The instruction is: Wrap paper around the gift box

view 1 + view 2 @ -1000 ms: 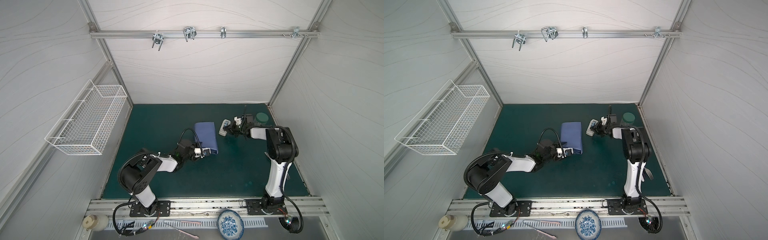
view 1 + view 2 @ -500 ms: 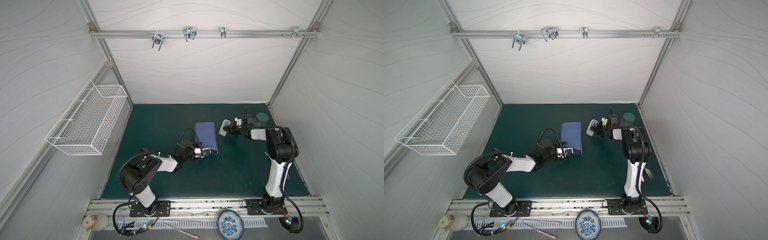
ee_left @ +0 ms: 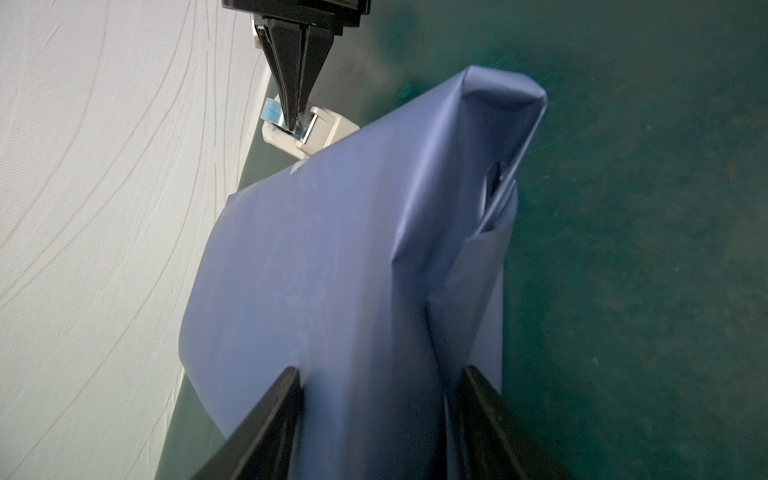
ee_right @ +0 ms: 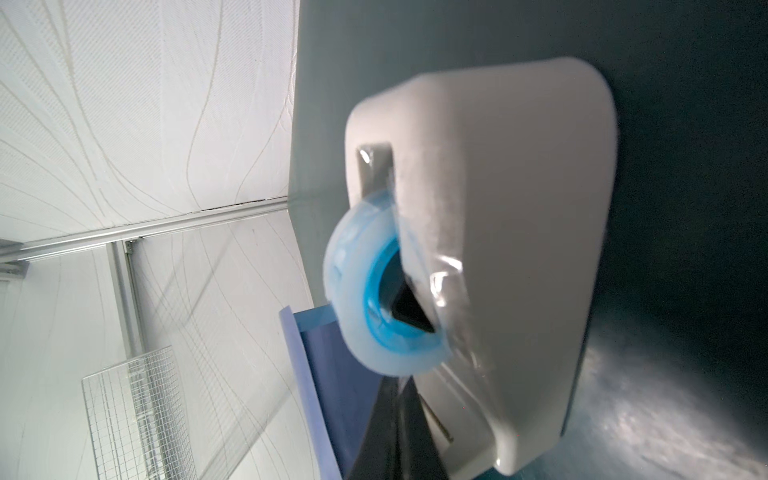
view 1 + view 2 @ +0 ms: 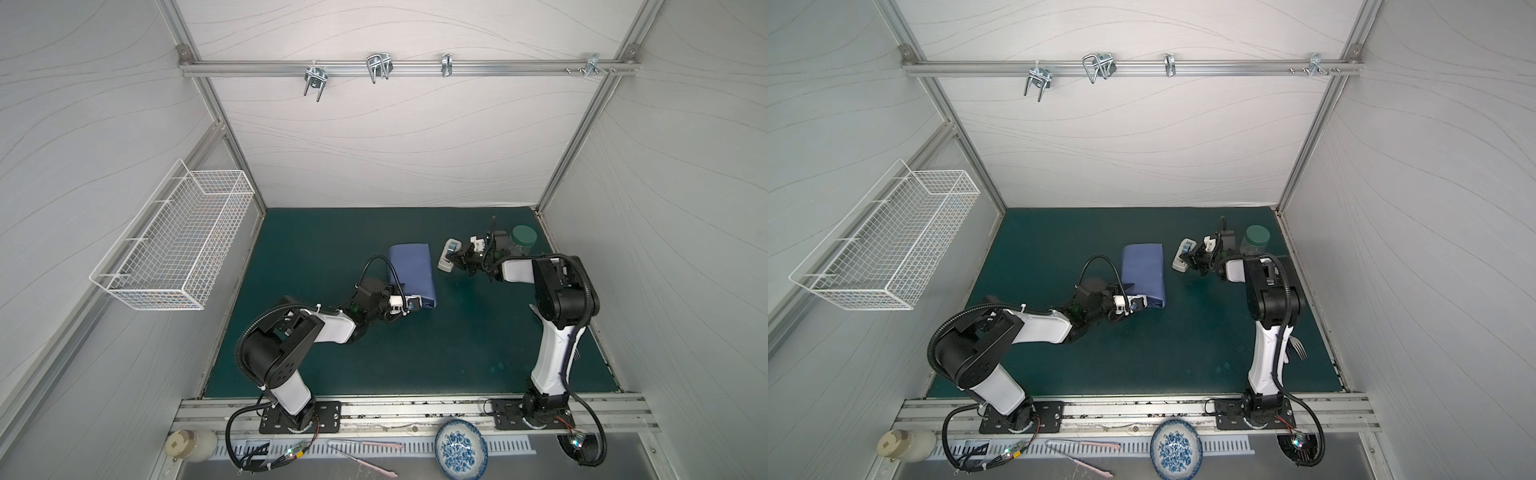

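The paper (image 5: 411,266) (image 5: 1142,266) lies folded round the gift box as a dull indigo parcel mid-mat; the gift box itself is hidden inside it. My left gripper (image 5: 415,303) (image 5: 1139,303) clamps the parcel's near end, and in the left wrist view its jaws (image 3: 380,372) press on both sides of the paper (image 3: 332,257). My right gripper (image 5: 457,259) (image 5: 1190,259) (image 4: 401,384) is at the white tape dispenser (image 5: 448,257) (image 4: 519,249), shut on a clear strip of tape drawn from the blue-cored roll (image 4: 353,266).
A jar with a green lid (image 5: 523,239) stands behind the right wrist near the back right corner. A wire basket (image 5: 178,245) hangs on the left wall. A patterned bowl (image 5: 461,449) sits in front of the mat and a fork (image 5: 1300,349) near the mat's right edge.
My right gripper's jaws have closed the last small bit at the dispenser. Both arms and the parcel have kept their places.
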You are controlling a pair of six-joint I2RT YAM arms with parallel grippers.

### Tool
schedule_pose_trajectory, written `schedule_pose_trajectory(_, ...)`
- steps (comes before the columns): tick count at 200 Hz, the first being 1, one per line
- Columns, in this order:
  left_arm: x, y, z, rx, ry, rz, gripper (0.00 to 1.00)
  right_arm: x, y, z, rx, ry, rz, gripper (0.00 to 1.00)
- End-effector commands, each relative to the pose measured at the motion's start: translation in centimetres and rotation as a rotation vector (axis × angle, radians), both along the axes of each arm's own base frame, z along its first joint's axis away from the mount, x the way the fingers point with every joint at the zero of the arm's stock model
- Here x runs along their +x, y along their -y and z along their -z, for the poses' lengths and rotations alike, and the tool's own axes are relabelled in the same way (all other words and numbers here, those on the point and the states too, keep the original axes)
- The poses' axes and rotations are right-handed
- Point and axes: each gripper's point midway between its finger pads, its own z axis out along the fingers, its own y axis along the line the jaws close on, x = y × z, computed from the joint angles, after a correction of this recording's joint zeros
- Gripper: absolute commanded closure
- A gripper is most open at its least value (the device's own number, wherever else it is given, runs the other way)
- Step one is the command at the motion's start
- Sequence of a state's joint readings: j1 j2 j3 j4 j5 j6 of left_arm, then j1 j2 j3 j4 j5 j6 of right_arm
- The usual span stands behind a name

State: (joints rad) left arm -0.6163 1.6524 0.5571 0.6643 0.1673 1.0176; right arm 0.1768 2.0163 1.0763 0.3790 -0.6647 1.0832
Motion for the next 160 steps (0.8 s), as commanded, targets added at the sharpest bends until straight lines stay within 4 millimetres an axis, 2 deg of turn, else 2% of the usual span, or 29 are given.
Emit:
schedule_pose_trajectory(1, -1.0, -0.9, 3.3, 0.082, -0.103, -0.009, 0.38, -0.8, -1.5, -3.8, 0.086, 0.063, -0.063, 1.00)
schedule_pose_trajectory(102, -1.1, -0.9, 3.2, 0.083, -0.107, -0.013, 0.38, -1.9, -2.1, -5.2, 0.121, 0.077, -0.078, 1.00)
schedule_pose_trajectory(160, -0.9, -0.9, 3.2, 0.083, -0.107, -0.015, 0.38, -3.5, -3.3, -4.8, 0.116, 0.068, -0.096, 1.00)
